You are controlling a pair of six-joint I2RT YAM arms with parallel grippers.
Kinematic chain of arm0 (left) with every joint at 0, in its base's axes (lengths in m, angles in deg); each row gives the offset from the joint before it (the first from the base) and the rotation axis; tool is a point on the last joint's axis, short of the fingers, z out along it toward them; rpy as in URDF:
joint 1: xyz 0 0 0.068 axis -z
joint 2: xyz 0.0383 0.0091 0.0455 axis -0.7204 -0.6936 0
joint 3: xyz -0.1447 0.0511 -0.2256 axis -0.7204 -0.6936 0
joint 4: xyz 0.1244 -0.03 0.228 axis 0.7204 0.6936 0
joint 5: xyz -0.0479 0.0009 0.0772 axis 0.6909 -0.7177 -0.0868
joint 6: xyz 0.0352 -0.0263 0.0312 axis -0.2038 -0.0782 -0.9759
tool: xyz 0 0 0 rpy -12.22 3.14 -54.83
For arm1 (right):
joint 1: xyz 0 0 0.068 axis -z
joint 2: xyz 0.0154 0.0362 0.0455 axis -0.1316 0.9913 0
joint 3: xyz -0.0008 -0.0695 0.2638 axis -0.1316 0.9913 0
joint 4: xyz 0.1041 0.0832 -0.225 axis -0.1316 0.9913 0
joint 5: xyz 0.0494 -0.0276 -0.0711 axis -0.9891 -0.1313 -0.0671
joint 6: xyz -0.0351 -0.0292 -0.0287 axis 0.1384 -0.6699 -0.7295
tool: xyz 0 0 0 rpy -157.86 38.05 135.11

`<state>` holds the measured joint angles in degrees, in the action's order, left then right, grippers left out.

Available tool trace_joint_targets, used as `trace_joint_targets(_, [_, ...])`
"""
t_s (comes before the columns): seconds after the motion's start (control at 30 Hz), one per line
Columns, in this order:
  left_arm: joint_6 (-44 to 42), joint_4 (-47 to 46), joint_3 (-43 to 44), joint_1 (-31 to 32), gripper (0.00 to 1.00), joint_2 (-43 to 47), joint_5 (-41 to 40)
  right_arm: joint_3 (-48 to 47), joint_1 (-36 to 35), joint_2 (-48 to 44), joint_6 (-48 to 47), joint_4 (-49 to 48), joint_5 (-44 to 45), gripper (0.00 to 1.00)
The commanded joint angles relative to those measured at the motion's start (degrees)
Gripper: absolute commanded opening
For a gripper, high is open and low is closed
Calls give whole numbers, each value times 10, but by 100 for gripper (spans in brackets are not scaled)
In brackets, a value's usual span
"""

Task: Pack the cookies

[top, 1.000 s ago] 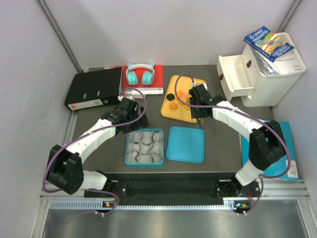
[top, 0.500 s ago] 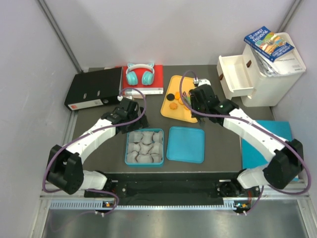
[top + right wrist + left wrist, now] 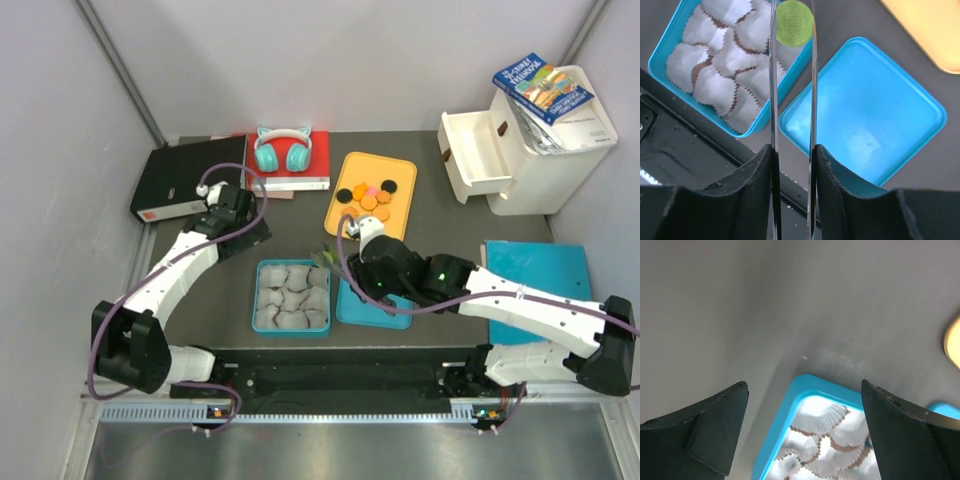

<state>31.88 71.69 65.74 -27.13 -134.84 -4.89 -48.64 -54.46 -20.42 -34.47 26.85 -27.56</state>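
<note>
The cookies [image 3: 370, 197], mostly orange with some black and one pink, lie on a yellow tray [image 3: 402, 170]. My right gripper [image 3: 792, 150] is shut on thin metal tongs [image 3: 772, 75], whose tips pinch a green cookie [image 3: 795, 16] over the right edge of the blue box [image 3: 737, 131] of paper cups [image 3: 720, 75]. In the top view the right gripper [image 3: 335, 260] is at the box's [image 3: 291, 328] far right corner. My left gripper [image 3: 803, 390] is open and empty above the table by the box's corner [image 3: 772, 435]; it also shows in the top view [image 3: 245, 228].
A blue lid [image 3: 865, 110] lies right of the box, partly under the right arm. A black binder [image 3: 185, 175], headphones [image 3: 280, 150] on a red book, a white drawer unit [image 3: 520, 140] and a blue pad [image 3: 540, 270] ring the work area.
The right arm swung from the yellow tray toward the near left, carrying the green cookie to the box. The left arm drew back to the far left, away from the box.
</note>
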Motion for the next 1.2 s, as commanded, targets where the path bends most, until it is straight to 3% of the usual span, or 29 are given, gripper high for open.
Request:
trace_joint_targets(0.0, [38,18,-9,-31,98,31,-14,-6,-41,18,24,-45,4,32])
trace_joint_targets(0.3, [48,4,-54,-47,98,84,-10,-32,-53,89,11,-83,-31,31])
trace_joint_targets(0.93, [34,-20,-81,-50,98,72,27,-93,-54,160,-11,-85,-27,32])
trace_joint_targets(1.17, [31,-21,-86,-51,98,70,27,-108,-54,171,-16,-73,-1,41])
